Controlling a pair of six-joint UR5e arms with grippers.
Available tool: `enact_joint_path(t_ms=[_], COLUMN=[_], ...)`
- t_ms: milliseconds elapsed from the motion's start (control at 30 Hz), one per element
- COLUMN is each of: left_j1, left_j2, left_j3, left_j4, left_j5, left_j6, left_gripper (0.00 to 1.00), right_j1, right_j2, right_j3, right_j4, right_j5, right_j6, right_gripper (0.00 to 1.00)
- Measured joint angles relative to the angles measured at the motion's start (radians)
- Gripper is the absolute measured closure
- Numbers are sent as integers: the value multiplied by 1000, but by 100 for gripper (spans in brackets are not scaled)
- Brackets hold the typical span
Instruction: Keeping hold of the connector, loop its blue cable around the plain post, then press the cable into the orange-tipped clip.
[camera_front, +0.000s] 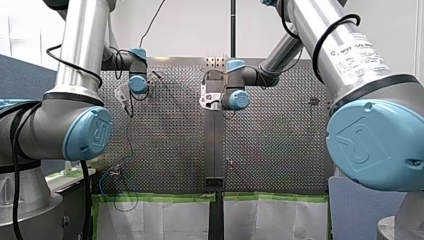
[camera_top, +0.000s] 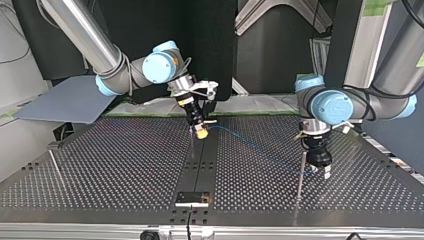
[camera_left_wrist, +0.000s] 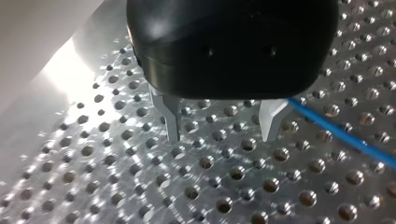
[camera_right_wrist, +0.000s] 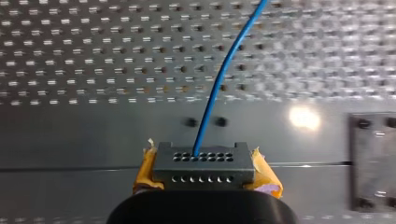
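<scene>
Top view, centre: your right gripper (camera_top: 201, 131) is clamping connector (camera_right_wrist: 204, 168); blue cable (camera_top: 250, 145) is running lower right, reaching thin post (camera_top: 300, 175). Just beside post, your left gripper (camera_top: 320, 171) is hanging spread wide, empty.

Left jaws apart, right jaws clamped.

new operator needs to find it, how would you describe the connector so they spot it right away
Follow my right arm, entering at the top view's left, down to its gripper above the table's dark centre strip. Between its yellow pads sits the connector: a small dark block with two rows of holes, the only thing the blue cable comes out of.
</scene>
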Motion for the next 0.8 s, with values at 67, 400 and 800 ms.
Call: enact_joint_path(t_ms=[67, 400, 800], left_j1=[0, -4, -5], left_j2=[-9, -36, -36], left_j3=[0, 0, 0], left_j4=[5, 2, -1], left_j5=[19, 16, -3], left_j6=[-6, -9, -12], left_gripper=[0, 0, 0], right_j1=[1, 14, 54], right_j2=[14, 103, 208], right_j3=[1, 9, 10], right_j4=[1, -5, -48], right_j5=[8, 65, 120], right_j6=[-2, -26, -47], right_gripper=[100, 100, 100])
